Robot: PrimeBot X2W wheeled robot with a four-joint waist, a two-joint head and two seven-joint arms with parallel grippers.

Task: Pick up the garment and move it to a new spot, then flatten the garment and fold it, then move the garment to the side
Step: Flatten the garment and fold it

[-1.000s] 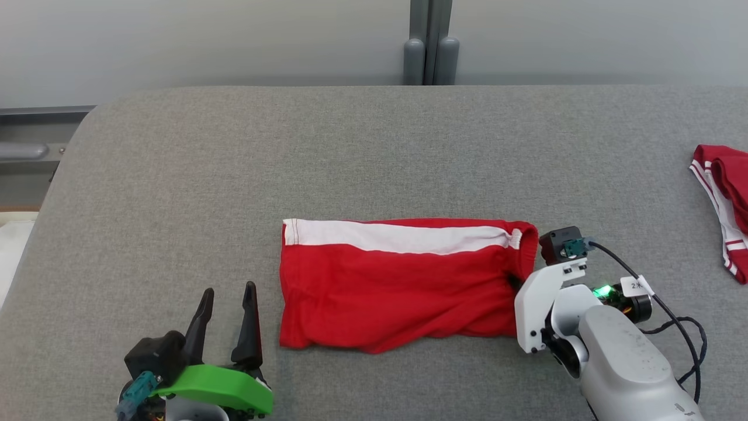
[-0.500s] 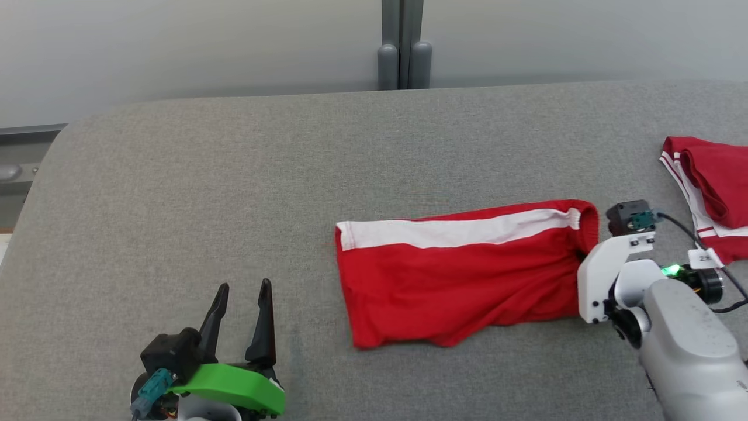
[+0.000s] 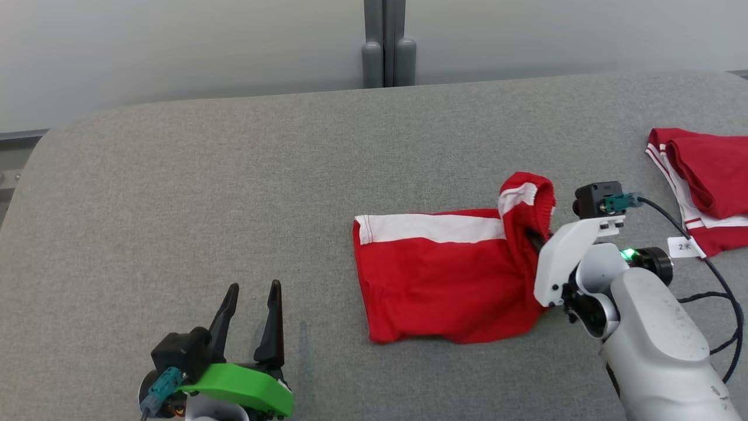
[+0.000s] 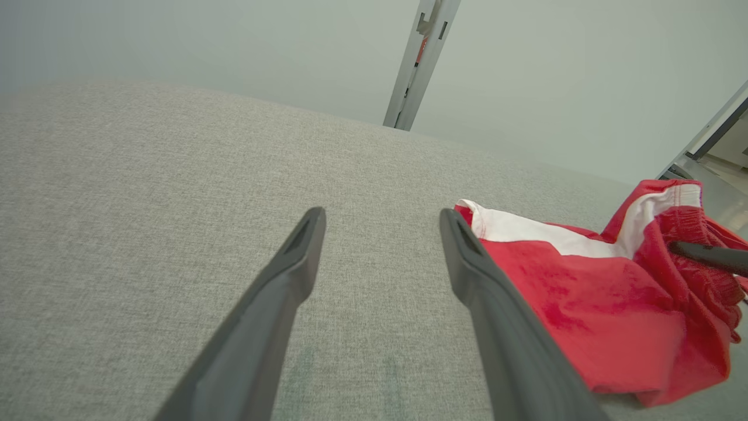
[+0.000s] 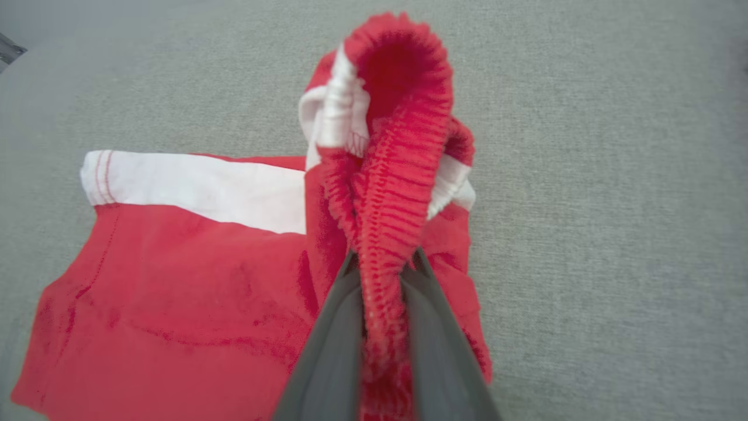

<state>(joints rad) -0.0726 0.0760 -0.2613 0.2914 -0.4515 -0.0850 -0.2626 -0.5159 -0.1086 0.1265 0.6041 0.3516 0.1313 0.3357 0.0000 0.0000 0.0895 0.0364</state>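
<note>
The garment (image 3: 438, 275), red shorts with a white side stripe, lies folded on the grey table (image 3: 234, 193). Its elastic waistband end (image 3: 526, 199) is lifted off the surface. My right gripper (image 3: 534, 240) is shut on that waistband; in the right wrist view the ribbed red band (image 5: 388, 193) is pinched between the two dark fingers (image 5: 333, 345). The left wrist view shows the garment (image 4: 584, 280) to the right, with a right finger (image 4: 707, 255) in its bunched end. My left gripper (image 3: 251, 318) rests open at the lower left, apart from the cloth, fingers (image 4: 274, 304) spread over bare table.
A second red and white garment (image 3: 707, 175) lies at the table's far right edge, near my right arm's cable (image 3: 713, 280). A grey post (image 3: 384, 44) stands behind the table against a pale wall. The table's rounded left corner is at the far left.
My right gripper closed on the waistband and raised that end, bunching the cloth's right side. The camera has turned, shifting the whole picture. The left gripper stayed open and shifted a little.
</note>
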